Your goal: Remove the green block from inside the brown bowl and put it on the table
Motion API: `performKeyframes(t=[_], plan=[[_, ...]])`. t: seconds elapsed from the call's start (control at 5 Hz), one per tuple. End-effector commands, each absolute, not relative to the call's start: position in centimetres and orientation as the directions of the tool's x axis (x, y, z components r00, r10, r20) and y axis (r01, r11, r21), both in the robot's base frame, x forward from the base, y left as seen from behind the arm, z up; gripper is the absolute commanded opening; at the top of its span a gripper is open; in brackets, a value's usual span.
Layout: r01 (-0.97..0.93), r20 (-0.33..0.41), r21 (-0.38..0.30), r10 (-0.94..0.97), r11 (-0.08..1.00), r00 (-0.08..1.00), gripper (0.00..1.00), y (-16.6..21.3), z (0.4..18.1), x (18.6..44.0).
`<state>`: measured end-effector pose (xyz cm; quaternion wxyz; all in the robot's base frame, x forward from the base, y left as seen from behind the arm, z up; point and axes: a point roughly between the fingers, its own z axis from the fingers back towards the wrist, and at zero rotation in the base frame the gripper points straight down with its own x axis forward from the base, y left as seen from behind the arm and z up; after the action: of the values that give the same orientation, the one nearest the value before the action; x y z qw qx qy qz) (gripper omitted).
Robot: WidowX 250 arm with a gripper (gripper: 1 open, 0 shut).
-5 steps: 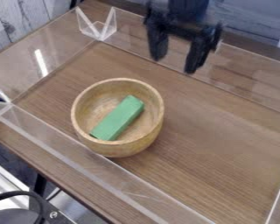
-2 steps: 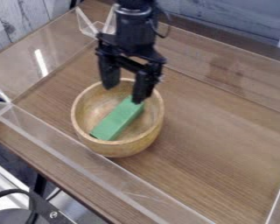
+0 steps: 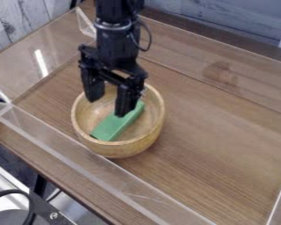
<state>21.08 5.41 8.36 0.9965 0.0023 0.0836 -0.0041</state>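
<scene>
Green block (image 3: 115,124) lies slanted inside the brown bowl (image 3: 151,134) on the table (image 3: 213,132), with the end effector (image 3: 112,95) pointing down over its upper end, fingers apart, nothing held. Block looks light, rigid, matte, so probably non-slippery; best pinched across its narrow width. No labels or writing visible.

Black arm (image 3: 111,19), black two-fingered tool (image 3: 110,98), dark cable alongside.
</scene>
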Motion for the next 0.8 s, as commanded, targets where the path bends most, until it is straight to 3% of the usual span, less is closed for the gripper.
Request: performKeyframes(t=[0.0,0.6], plan=[[-0.020,-0.092,0.014,0.021,1.000,0.995,1.00,5.63,9.10,21.34],[-0.059,-0.070,0.001,0.059,0.998,0.996,1.00,4.76,8.56,21.38]])
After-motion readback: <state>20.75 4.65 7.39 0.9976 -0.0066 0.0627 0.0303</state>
